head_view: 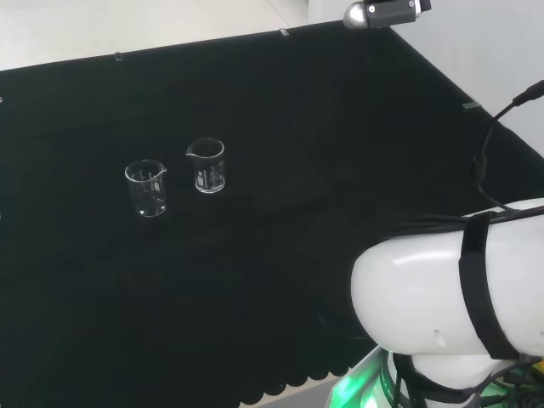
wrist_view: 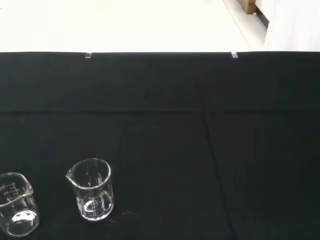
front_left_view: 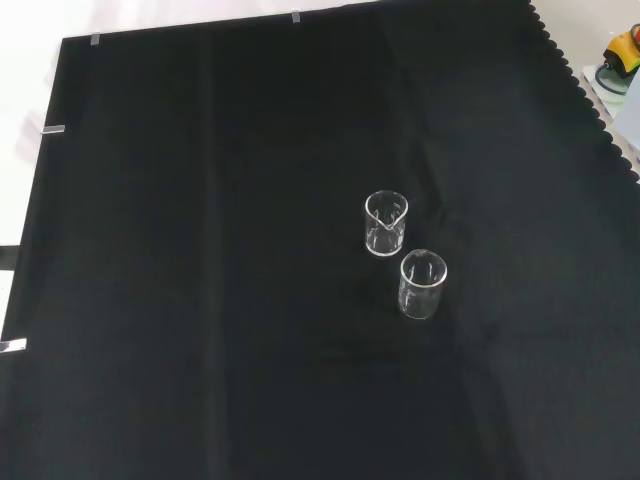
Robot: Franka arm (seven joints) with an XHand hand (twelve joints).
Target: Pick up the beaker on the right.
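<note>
Two upright, seemingly empty beakers [head_view: 206, 165] [head_view: 146, 188]

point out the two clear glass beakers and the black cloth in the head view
clear glass beaker on the right [head_view: 206, 167], head view, on its front wall with the markings
clear glass beaker on the left [head_view: 147, 189], head view, on its front wall
black cloth [head_view: 280, 255], head view, on a bare stretch

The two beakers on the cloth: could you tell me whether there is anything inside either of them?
Both the right beaker and the left beaker, as the head view shows them, look empty: the black cloth shows through their clear walls. A thin film of clear liquid could not be ruled out.
</note>
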